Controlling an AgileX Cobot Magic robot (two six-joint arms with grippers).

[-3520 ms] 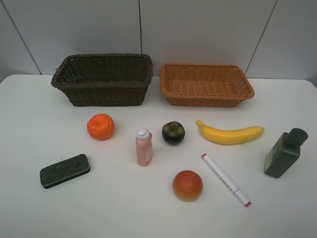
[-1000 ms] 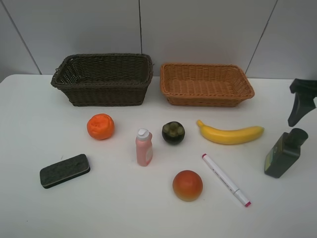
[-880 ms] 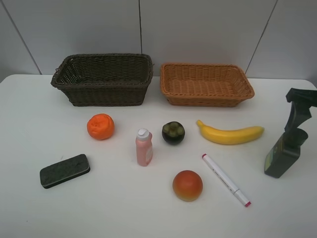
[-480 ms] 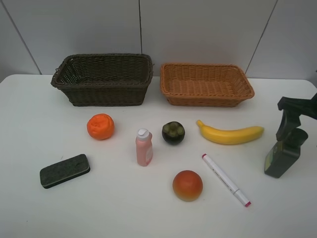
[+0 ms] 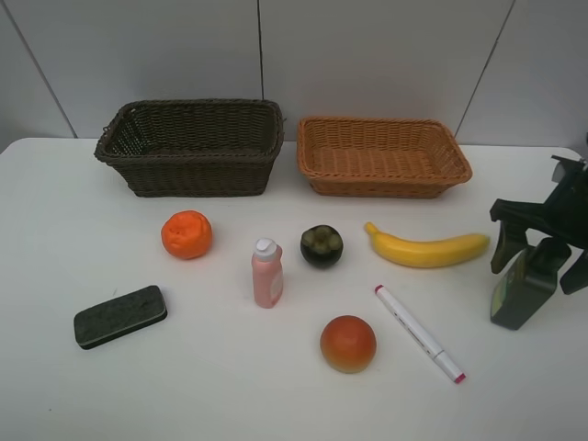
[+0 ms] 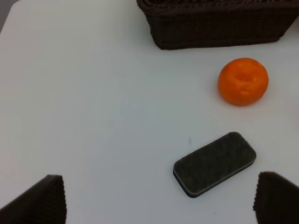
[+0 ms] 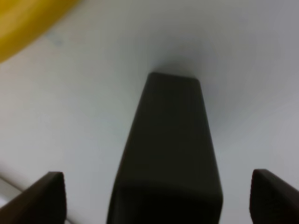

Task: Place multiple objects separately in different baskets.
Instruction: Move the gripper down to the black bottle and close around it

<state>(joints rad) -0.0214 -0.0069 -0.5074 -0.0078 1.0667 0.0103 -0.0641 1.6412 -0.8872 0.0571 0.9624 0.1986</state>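
Nothing has gone into a basket yet, as far as I can see. With the counter (image 5: 230, 395) read as a clock face from the high camera, wall side at twelve, the dark brown basket (image 5: 197, 175) sits at about eleven and the light tan basket (image 5: 381, 186) at about one. Neither shows anything inside, though the near wall of the deeper one hides part of its floor. All eight objects lie loose on the counter: the orange (image 5: 186, 234) and eraser (image 5: 120, 316) between eight and ten, the pink bottle (image 5: 267, 274) and mangosteen (image 5: 322, 245) near the centre, the red-orange fruit (image 5: 348, 344) at about six, the marker (image 5: 418, 333) at five and the banana (image 5: 430, 250) towards three. The dark green bottle (image 5: 514, 303) stands upright at the three o'clock edge, and my right hand (image 5: 536, 271) is down around its upper part, released and spread wide. One finger is on each side, with a gap showing on both, so I judge the first grasp is about to be made, not made. My left hand (image 6: 159, 200) is also released and holds nothing, hanging over the eraser's end of the counter. That leaves every object to be carried. The right wrist view is badly blurred, the bottle's cap is visible between my fingers from above, my right arm is cut off at the frame edge, and my left hand is outside the high view altogether.
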